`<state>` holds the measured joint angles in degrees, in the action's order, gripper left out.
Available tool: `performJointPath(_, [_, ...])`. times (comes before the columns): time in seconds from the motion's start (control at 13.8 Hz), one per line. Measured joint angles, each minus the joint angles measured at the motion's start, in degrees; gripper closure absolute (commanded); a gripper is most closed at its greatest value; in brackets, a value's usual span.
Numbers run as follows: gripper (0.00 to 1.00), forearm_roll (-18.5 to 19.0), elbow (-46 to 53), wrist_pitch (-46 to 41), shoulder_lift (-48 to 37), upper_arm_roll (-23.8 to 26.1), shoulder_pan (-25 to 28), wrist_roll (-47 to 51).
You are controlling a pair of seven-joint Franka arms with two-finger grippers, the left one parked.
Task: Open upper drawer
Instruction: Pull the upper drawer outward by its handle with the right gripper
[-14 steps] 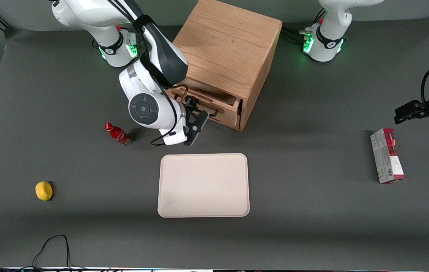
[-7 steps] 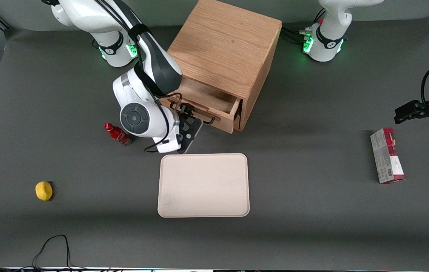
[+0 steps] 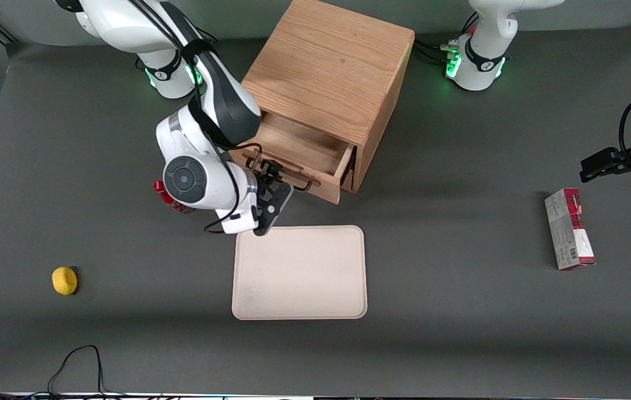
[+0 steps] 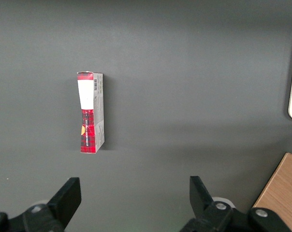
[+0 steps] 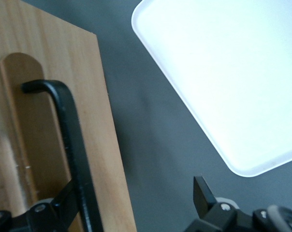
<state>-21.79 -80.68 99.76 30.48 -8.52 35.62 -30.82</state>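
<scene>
Upper drawer (image 3: 304, 150): light oak tray, slid partway out of the cabinet's front, its bare wooden floor showing; it sits just above centre of the front view.
Handle (image 5: 71, 140): thin black wire bar bent at the end, standing off an oval recess in the drawer front.
Gripper (image 3: 269, 176): black, at the drawer front nearer the camera than the cabinet; its fingers (image 5: 64, 200) appear spread either side of the handle, one touching the bar, not clearly pinching it.
Cabinet (image 3: 332, 72): boxy, grained oak, flat top, upper centre of the front view.
Tray (image 3: 299, 272): pale beige, rounded corners, low rim, smooth, lying below the drawer in the frame.
Bottle (image 3: 168, 199): small, red, glossy, partly hidden by the arm.
Lemon (image 3: 64, 280): yellow, round, lower left of the frame.
Carton (image 3: 569, 229): red and grey box lying flat, toward the parked arm's end.
Table (image 3: 460, 311): matte dark grey mat.
</scene>
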Motion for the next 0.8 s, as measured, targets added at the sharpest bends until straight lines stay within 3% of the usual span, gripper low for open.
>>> performJointPath(0.8, [0.00,0.00,1.20,-0.02,0.81,-0.02,-2.59,-0.48])
